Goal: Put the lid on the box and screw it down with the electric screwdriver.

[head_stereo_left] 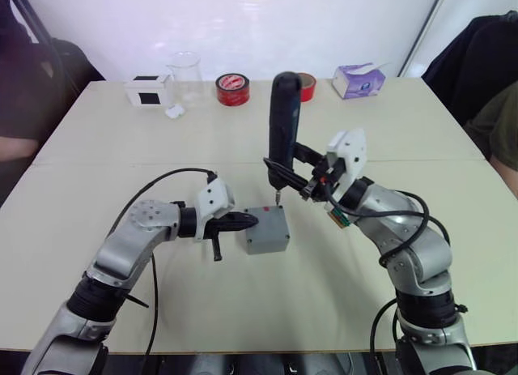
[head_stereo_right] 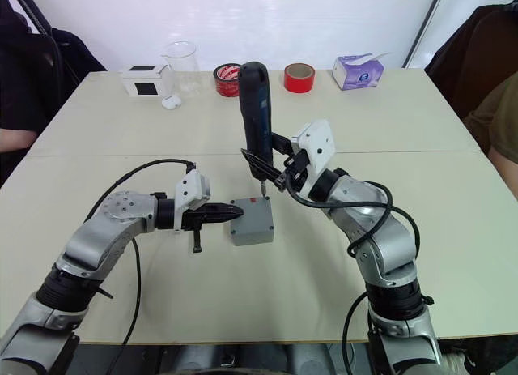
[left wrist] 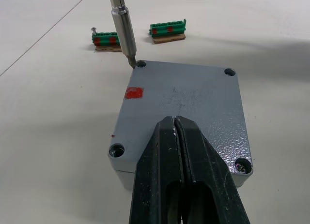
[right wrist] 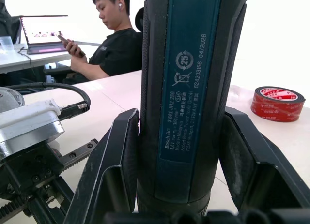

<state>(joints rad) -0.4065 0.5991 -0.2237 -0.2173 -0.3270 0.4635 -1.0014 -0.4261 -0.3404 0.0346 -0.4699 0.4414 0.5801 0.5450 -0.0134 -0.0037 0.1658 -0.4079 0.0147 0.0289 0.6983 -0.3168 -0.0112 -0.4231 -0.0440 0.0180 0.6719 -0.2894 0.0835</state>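
The grey box [head_stereo_left: 269, 242] sits mid-table with the lid [left wrist: 189, 98] lying flush on it, a red mark near one corner. My left gripper [head_stereo_left: 249, 222] is shut with nothing between its fingers [left wrist: 193, 156], and its tips are over the left part of the lid. My right gripper [right wrist: 186, 151] is shut on the electric screwdriver [head_stereo_left: 283, 120], holding it upright over the box. The metal bit [left wrist: 123, 30] points down at the rim of one corner screw hole [left wrist: 141, 64]. Screw holes show in the other three corners.
Two green terminal blocks [left wrist: 167, 30] lie to the right of the box. At the table's far edge stand a white box with a black panel [head_stereo_left: 147, 91], a clear beaker [head_stereo_left: 185, 74], two red tape rolls [head_stereo_left: 232, 89] and a tissue pack [head_stereo_left: 358, 80]. A seated person [right wrist: 111, 45] is nearby.
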